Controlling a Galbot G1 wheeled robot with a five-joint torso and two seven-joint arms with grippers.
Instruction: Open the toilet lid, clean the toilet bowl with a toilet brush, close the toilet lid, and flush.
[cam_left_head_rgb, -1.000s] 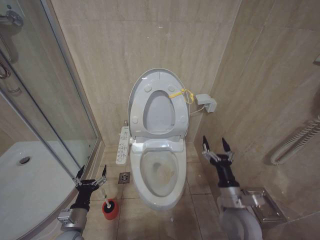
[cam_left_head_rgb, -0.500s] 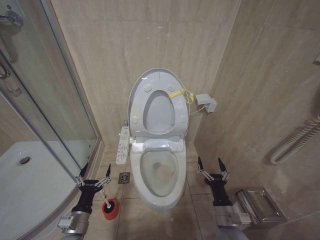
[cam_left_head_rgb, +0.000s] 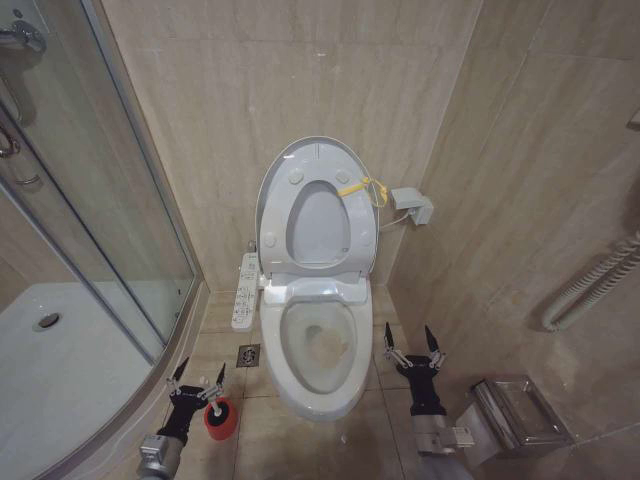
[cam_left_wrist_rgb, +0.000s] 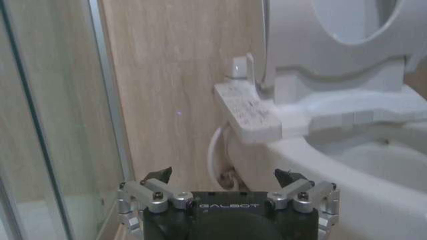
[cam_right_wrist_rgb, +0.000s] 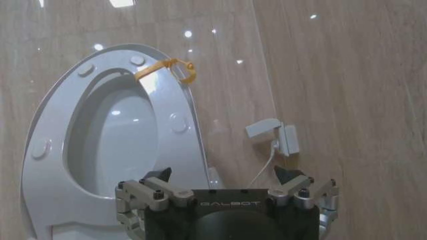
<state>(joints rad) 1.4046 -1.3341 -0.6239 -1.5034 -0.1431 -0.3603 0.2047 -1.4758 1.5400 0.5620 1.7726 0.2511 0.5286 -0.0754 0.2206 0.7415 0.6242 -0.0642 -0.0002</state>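
Tiled bathroom, toilet lid (cam_left_head_rgb: 318, 190) already up: beside the toilet bowl (cam_left_head_rgb: 318, 345), both spread, empty grippers have dropped, left gripper (cam_left_head_rgb: 197, 378) nearing the toilet brush (cam_left_head_rgb: 218, 415), right gripper (cam_left_head_rgb: 409, 347) opposite.

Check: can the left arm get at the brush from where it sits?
Probably yes. The left gripper hangs open just above the brush, which stands in its red holder on the floor left of the bowl. Nothing sits between them; the shower glass stands off to the side.
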